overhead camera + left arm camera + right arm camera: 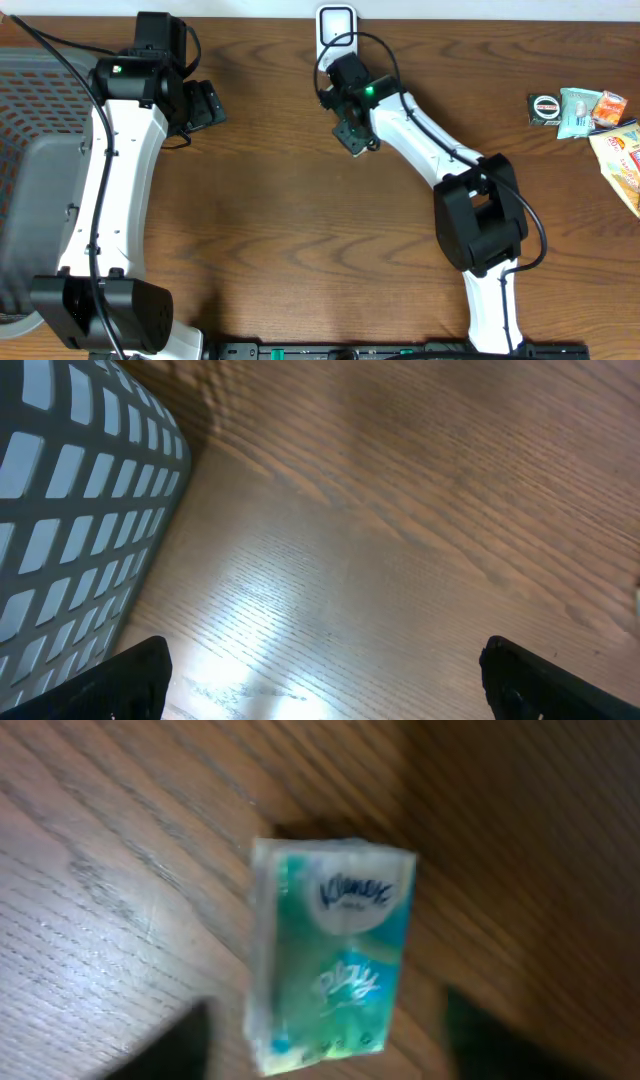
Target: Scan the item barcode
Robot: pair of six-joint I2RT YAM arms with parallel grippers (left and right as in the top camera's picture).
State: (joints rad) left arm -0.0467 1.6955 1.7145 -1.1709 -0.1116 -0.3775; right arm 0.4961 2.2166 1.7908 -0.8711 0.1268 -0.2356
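Observation:
The item, a teal and green Kleenex tissue pack [330,955], lies blurred on the wood in the right wrist view. My right gripper [325,1055] is open, its dark fingers [165,1050] standing apart from the pack on both sides. No barcode shows on the face I see. In the overhead view the right gripper [352,135] is just below a white scanner [336,25] at the table's far edge, and the pack is hidden under it. My left gripper [205,105] is open over bare wood, and nothing lies between its fingertips [130,680].
A grey mesh basket [40,110] fills the left side, and its wall [70,490] is close to the left gripper. Several small packets [580,110] and a yellow snack bag [622,160] lie at the right edge.

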